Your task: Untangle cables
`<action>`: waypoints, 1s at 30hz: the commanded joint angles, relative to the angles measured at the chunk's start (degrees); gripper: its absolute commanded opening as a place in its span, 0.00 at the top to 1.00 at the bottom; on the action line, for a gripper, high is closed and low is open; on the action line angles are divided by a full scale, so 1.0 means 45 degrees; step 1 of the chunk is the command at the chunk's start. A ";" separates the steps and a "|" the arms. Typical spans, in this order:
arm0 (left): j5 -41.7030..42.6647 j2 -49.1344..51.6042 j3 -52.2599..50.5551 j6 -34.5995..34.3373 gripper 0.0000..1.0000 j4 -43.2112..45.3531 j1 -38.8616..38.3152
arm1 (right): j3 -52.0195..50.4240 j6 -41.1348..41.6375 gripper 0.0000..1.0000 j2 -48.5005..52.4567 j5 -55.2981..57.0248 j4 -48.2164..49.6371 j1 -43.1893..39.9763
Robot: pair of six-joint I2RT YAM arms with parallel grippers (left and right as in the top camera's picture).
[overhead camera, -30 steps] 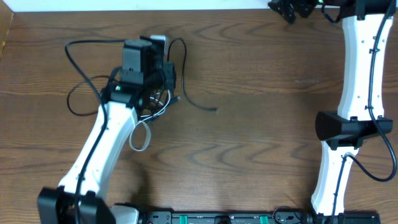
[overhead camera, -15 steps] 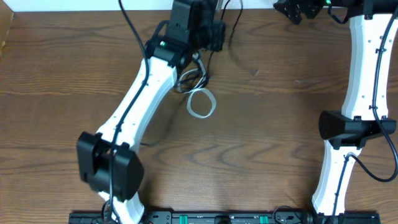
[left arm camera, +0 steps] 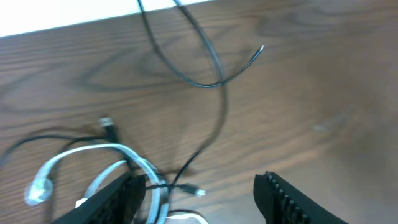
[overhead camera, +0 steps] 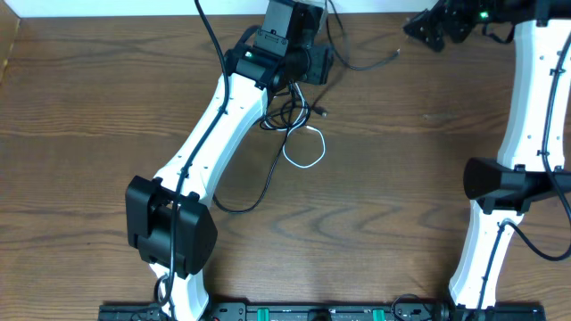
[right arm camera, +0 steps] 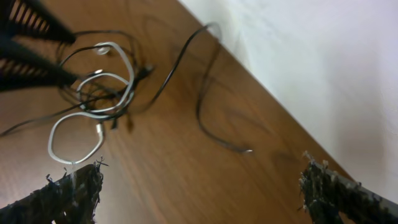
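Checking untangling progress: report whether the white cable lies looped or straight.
Looped: the white cable curls into rings, overlapping the black cable.

The brown wood-grain table (overhead camera: pixel 393 178) runs to a pale far edge. Cables lie on it in a loose snarl at far centre. The white cable (left arm camera: pixel 87 148) is coiled in a couple of loops, one spilling out on the snarl's near side. The black cable (left arm camera: pixel 222 102) threads through those loops; one free end reaches right, close to the far edge, and a long strand trails near-left in a wide curve. It may be two black cords; the snarl hides that.
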 commanded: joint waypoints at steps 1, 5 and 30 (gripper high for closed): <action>-0.2968 -0.1039 0.0253 0.0379 0.36 -0.0029 0.0044 | -0.0656 -0.0651 0.01 -0.0078 -0.0486 -0.0073 0.0617; -0.4716 -0.2414 0.0253 0.0738 0.35 -0.0413 0.0350 | -0.1889 -0.1307 0.01 -0.0078 -0.0486 -0.0039 0.1438; -0.4561 -0.5051 0.0243 0.1127 0.36 -0.4177 0.4736 | -1.0015 0.0767 0.02 -0.0049 -0.0253 0.8189 0.5989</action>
